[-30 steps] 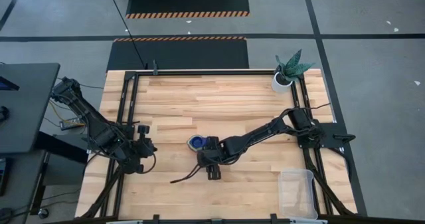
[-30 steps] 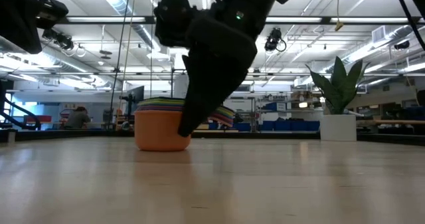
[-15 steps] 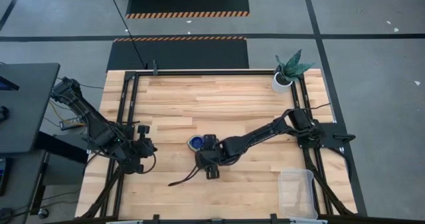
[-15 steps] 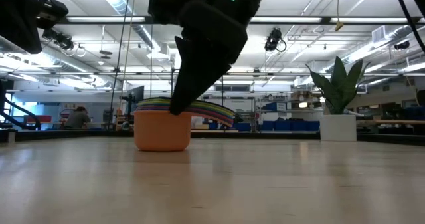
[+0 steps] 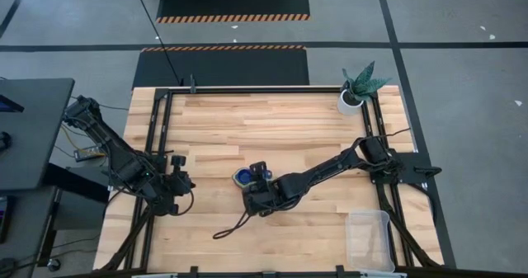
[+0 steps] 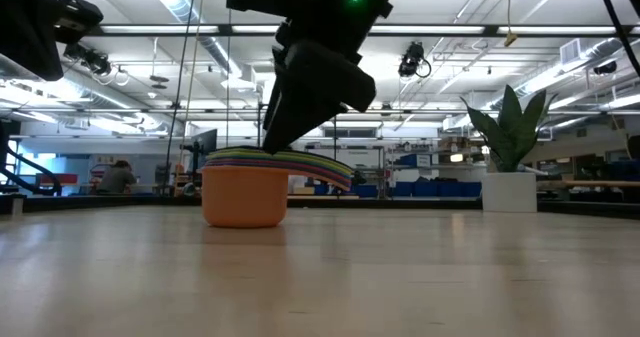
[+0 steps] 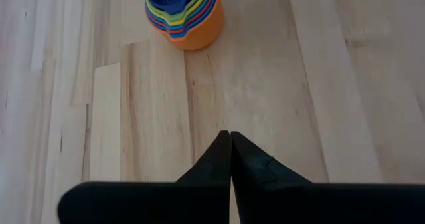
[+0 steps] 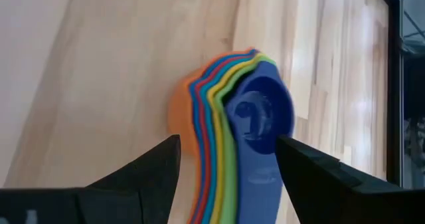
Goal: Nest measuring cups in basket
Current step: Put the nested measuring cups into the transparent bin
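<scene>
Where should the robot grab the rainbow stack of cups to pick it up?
Probably by the handles of the measuring cups, which fan out together past the orange bowl. The right gripper is already there, fingers open either side, so closing across them from above looks easiest.

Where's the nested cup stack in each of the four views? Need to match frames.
High view: nested cup stack at table centre, partly under the right gripper.
Low view: stack left of centre on the table, orange cup outermost, right gripper above it.
Left wrist view: stack at the top edge, beyond the shut left gripper.
Right wrist view: stack at centre, between the open fingers.
Shared landmark: the orange outer cup.
</scene>
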### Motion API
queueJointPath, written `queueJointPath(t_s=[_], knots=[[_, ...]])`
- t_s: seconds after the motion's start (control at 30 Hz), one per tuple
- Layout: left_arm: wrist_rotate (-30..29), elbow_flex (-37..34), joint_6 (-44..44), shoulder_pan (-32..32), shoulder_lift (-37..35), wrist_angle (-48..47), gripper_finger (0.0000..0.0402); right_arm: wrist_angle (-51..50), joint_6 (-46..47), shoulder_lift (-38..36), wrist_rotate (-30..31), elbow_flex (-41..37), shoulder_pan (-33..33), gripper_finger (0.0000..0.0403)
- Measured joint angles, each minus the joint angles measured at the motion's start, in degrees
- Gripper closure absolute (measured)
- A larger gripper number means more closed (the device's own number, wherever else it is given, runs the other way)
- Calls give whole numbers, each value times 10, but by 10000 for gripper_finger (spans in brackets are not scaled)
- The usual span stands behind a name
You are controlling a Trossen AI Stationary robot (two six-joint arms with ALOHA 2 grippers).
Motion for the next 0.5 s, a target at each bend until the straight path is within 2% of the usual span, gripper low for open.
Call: queueJointPath(t_s=[0.5], knots=[[0,0,0,0,0,0,395,54,-84,0,-7,-42,4,150]])
